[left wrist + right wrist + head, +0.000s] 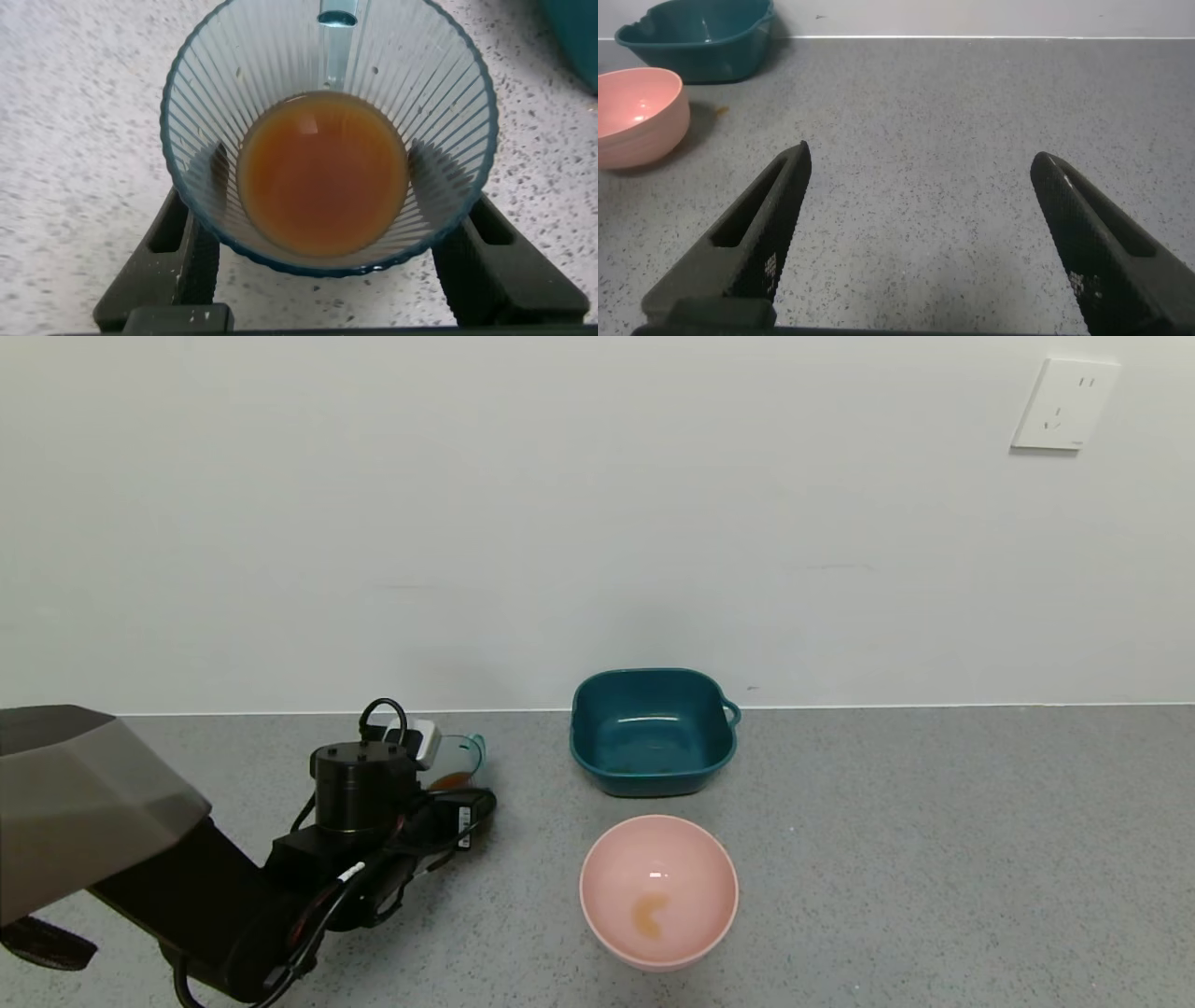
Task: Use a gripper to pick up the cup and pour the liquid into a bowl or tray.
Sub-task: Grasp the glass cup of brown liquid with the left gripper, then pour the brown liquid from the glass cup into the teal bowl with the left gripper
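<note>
The cup (459, 762) is held just above the tabletop (934, 859) near its back edge, left of centre, with the liquid (322, 173) in it. The left gripper (327, 252) sits around it (a finger on either side). The basin (652, 733) lies to its right against the back edge; the bowl (659, 890) lies before the basin.

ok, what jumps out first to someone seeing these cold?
The left gripper has its fingers either side of the ribbed translucent blue cup, which holds amber-brown liquid, at the table's left. To their right stand a dark teal squarish basin and, nearer, a stained round pink bowl.
</note>
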`<state>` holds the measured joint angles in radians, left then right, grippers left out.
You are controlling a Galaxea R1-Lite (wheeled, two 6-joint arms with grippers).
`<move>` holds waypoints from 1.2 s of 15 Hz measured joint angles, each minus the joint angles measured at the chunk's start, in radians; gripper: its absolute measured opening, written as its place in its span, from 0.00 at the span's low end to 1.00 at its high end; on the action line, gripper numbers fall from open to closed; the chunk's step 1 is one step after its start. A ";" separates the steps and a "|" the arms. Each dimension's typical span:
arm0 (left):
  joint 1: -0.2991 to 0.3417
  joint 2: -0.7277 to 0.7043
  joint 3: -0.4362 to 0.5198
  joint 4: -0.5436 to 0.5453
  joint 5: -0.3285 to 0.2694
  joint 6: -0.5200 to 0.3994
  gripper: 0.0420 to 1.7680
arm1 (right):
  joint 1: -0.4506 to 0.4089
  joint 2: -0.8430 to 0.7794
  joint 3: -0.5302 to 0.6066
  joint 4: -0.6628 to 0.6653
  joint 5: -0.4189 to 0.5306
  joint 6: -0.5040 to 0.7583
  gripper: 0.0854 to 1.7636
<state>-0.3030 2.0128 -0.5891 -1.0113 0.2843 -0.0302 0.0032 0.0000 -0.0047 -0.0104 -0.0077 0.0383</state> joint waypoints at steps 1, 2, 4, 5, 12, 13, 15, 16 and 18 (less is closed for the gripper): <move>0.006 -0.008 -0.004 0.004 -0.001 0.015 0.73 | 0.000 0.000 0.000 0.000 0.000 0.000 0.97; 0.013 -0.019 -0.017 0.014 -0.002 0.035 0.73 | 0.000 0.000 0.000 0.000 0.000 0.000 0.97; 0.028 -0.043 -0.062 0.079 -0.004 0.078 0.72 | 0.000 0.000 0.000 0.000 0.000 0.000 0.97; 0.034 -0.057 -0.096 0.133 -0.004 0.095 0.72 | 0.000 0.000 0.000 0.000 0.000 0.000 0.97; 0.028 -0.099 -0.427 0.466 -0.008 0.165 0.72 | 0.001 0.000 0.000 0.000 0.000 0.000 0.97; 0.020 -0.097 -0.474 0.508 -0.008 0.170 0.72 | 0.001 0.000 0.000 0.000 0.000 0.000 0.97; 0.000 -0.088 -0.560 0.570 -0.008 0.187 0.72 | 0.001 0.000 0.000 0.000 0.000 0.000 0.97; -0.008 -0.079 -0.594 0.591 -0.007 0.200 0.72 | 0.001 0.000 0.000 0.000 0.000 0.000 0.97; -0.023 -0.061 -0.650 0.624 -0.007 0.229 0.72 | 0.001 0.000 0.000 0.000 0.000 0.000 0.97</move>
<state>-0.3262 1.9521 -1.2391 -0.3868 0.2770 0.1989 0.0038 0.0000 -0.0047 -0.0100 -0.0077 0.0383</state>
